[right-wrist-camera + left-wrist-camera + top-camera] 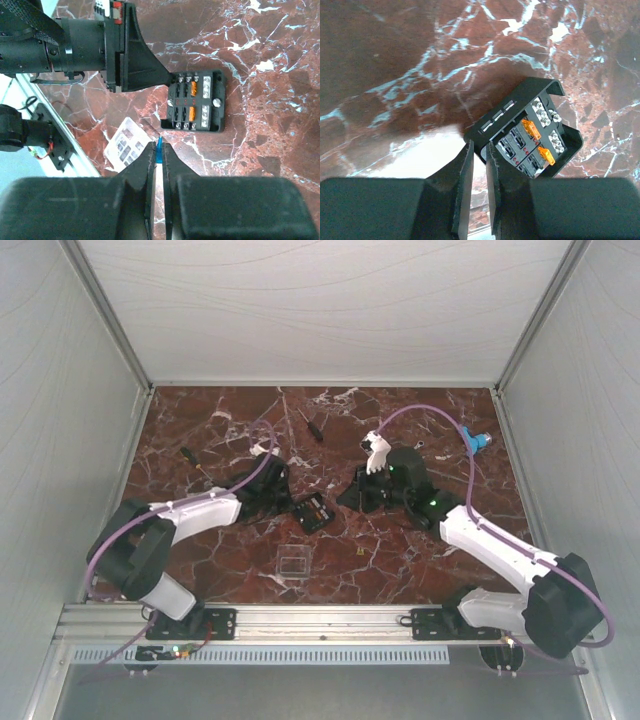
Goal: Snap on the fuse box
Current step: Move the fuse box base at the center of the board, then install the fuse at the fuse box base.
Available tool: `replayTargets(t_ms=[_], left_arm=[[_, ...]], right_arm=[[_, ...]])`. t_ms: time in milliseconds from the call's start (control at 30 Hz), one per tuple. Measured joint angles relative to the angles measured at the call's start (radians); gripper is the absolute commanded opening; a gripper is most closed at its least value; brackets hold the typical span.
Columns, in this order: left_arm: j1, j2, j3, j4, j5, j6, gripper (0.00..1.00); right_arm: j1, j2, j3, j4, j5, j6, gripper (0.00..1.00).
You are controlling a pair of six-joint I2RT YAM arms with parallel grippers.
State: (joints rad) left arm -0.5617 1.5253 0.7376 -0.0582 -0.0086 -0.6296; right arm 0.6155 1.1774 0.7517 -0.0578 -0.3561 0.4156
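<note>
The fuse box (314, 511) lies open-faced on the marble table, a small black box with orange fuses (531, 129) in its slots. In the right wrist view the box (196, 102) sits just beyond my fingers. My left gripper (479, 150) is nearly closed, with the box's near corner pinched between its fingertips; from the right wrist its tip (169, 80) meets the box's upper-left corner. My right gripper (159, 148) is shut on a small blue fuse (159, 145), held upright just short of the box. The clear lid (292, 562) lies flat nearer the arms.
Two black screwdrivers (313, 425) (195, 462) lie apart, one at the left and one at the back middle. A blue part (478, 440) sits at the back right. A tiny yellow speck (360, 552) rests on the table. White walls enclose the table, and an aluminium rail (320, 620) runs along its near edge.
</note>
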Motion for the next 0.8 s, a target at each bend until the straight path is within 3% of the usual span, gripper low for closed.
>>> replayTargets(t_ms=[333, 633, 800], left_arm=[[-0.097, 0.083, 0.055, 0.019, 0.035, -0.003, 0.2], [-0.121, 0.102, 0.063, 0.081, 0.072, -0.001, 0.46], [-0.077, 0.031, -0.005, 0.164, 0.152, -0.028, 0.52]], right_arm=[[0.093, 0.103, 0.132, -0.198, 0.1, -0.141, 0.0], [0.139, 0.269, 0.259, -0.337, 0.2, -0.22, 0.0], [0.165, 0.359, 0.352, -0.408, 0.261, -0.256, 0.0]])
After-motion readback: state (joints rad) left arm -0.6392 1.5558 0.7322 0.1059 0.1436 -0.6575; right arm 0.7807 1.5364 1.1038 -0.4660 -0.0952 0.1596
